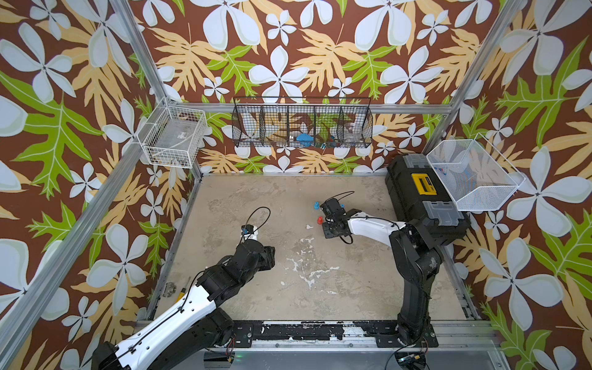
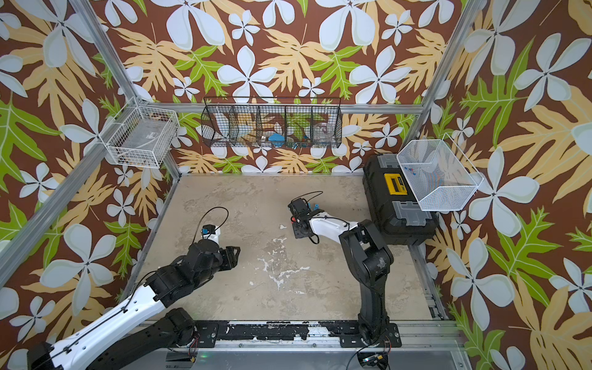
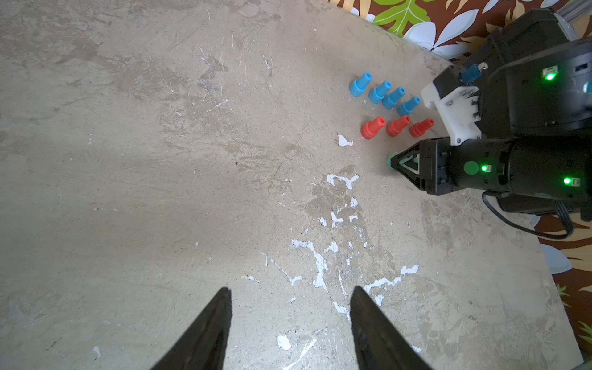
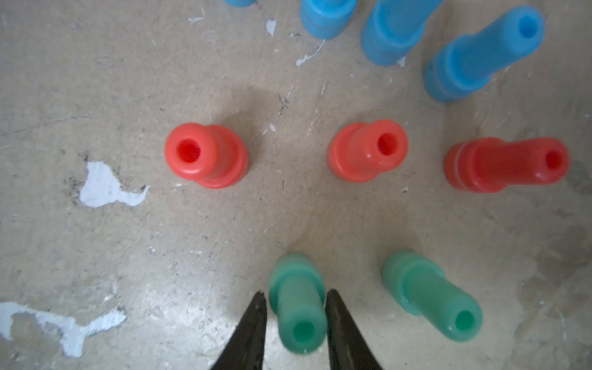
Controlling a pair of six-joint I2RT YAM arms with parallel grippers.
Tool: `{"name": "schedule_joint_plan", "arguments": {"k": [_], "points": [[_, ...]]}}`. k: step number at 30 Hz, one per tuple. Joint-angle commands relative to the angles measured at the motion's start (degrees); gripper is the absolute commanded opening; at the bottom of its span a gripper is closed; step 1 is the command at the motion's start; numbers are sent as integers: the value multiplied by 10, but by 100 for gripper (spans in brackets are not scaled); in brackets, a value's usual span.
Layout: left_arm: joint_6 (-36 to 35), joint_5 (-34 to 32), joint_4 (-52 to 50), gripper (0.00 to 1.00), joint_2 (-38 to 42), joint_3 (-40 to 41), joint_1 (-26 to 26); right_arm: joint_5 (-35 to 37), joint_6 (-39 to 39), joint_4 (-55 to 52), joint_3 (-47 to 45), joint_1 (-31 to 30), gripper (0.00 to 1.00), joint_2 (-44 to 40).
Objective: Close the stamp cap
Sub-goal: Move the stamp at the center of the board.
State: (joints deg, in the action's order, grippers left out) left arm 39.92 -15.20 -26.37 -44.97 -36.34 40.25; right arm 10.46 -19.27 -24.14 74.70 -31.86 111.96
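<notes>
Back wall, black wire basket point(image 1: 237, 125): blue item point(image 1: 304, 138) in middle compartment, clear round thing point(image 1: 352, 129) in right-end one. White mesh basket point(image 1: 480, 195), right wall: small coloured bits. Toolbox point(image 1: 407, 198) lid down. Right gripper point(image 4: 294, 293) slightly parted astride upright green stamp point(image 4: 298, 317) on table point(image 4: 96, 96); left gripper point(image 3: 290, 291) spread, empty

Brown wallpaper point(image 1: 288, 64) with pale flowers and green leaves covers the walls. A black wire rack point(image 1: 302, 126) hangs on the back wall; a white wire basket point(image 1: 173, 141) left of it, a black toolbox point(image 1: 407, 198) right of it, a scuffed, chipped beige tabletop point(image 1: 288, 282) below.
</notes>
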Motion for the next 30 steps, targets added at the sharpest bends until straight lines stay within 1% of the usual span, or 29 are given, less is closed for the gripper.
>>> {"name": "schedule_joint_plan", "arguments": {"k": [1,9,20,26,30], "points": [[-8,-7,-11,61,2,-9,-1,3,4,-23,8,-1,37,-12],[-6,-18,-22,62,6,-15,-1,-2,13,-29,13,0,47,-44],[-5,-24,-35,64,17,-30,-1,-11,19,-47,12,-4,54,-129],[-2,-30,-42,64,28,-37,-1,-11,20,-51,-6,-4,57,-199],[-2,-42,-47,65,38,-42,-1,-33,16,-23,-53,-3,60,-273]]}}
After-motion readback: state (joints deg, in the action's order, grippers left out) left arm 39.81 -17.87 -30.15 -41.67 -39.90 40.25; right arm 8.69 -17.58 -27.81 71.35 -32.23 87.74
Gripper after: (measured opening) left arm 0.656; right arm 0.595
